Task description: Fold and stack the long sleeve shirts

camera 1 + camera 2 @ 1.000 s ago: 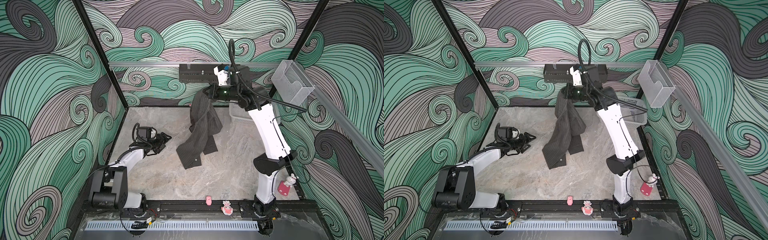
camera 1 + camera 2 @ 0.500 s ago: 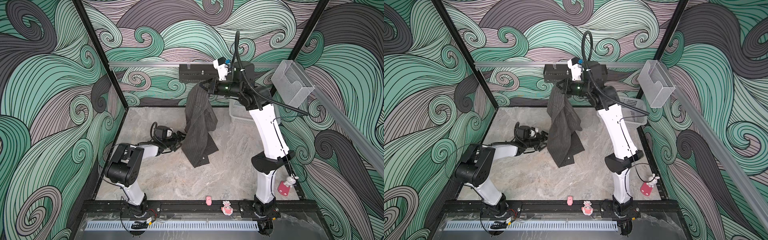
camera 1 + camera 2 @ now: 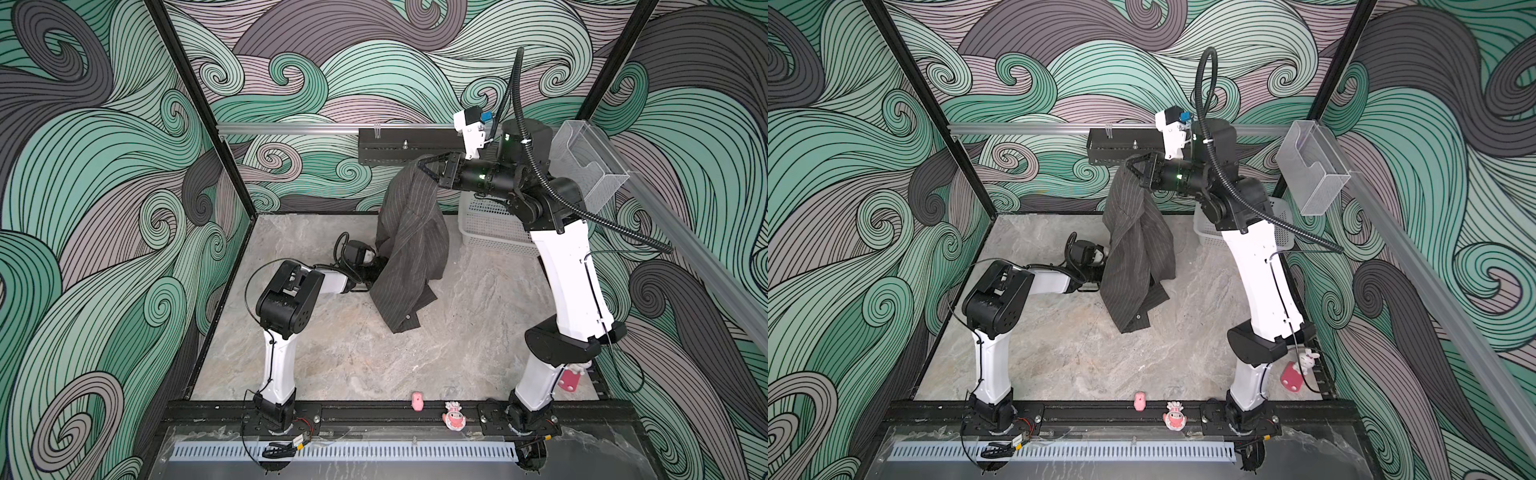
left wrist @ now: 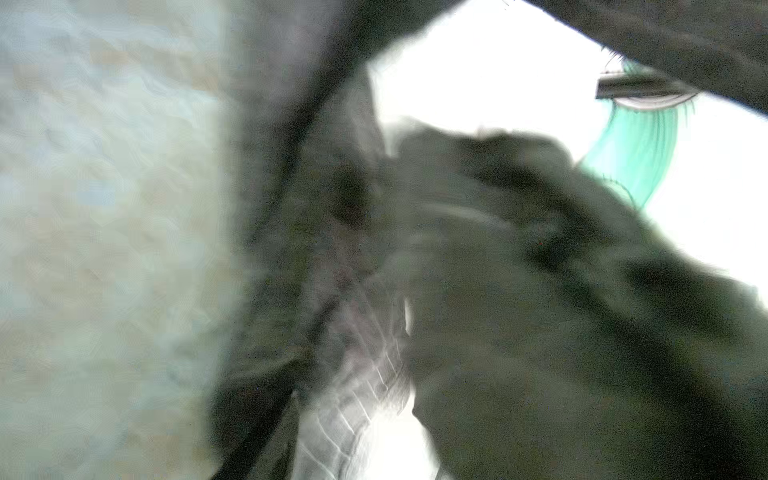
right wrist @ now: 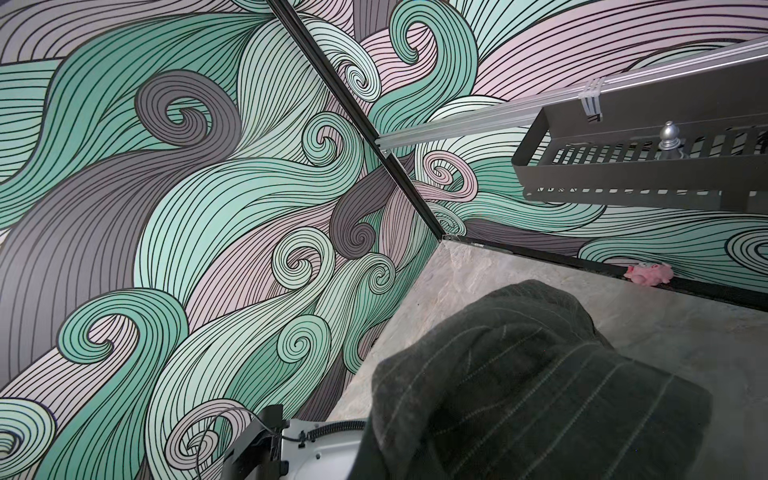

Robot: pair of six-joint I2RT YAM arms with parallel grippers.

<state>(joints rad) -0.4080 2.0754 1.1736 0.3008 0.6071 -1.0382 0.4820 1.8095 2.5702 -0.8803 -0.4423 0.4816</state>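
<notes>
One long sleeve shirt (image 3: 409, 249) (image 3: 1136, 257), dark charcoal with thin pale pinstripes, hangs bunched from my right gripper (image 3: 424, 168) (image 3: 1133, 166). That gripper is shut on the shirt's top, high above the back of the table. The lower end of the shirt, with a small light button, rests on the table. My left arm's wrist (image 3: 357, 259) (image 3: 1086, 255) is pressed against the shirt's left edge, and the cloth hides its jaws. The left wrist view is blurred and mostly filled with dark cloth (image 4: 540, 332). Striped cloth (image 5: 519, 395) fills the low part of the right wrist view.
A white basket (image 3: 490, 224) stands at the back right behind the right arm. A dark slotted shelf (image 3: 399, 145) hangs on the back rail, and a clear bin (image 3: 590, 166) on the right rail. Small pink toys (image 3: 417, 401) sit on the front edge.
My left arm has swung from the left side of the table to the hanging shirt, and its gripper has gone in behind the cloth. The right gripper has raised the shirt somewhat.
</notes>
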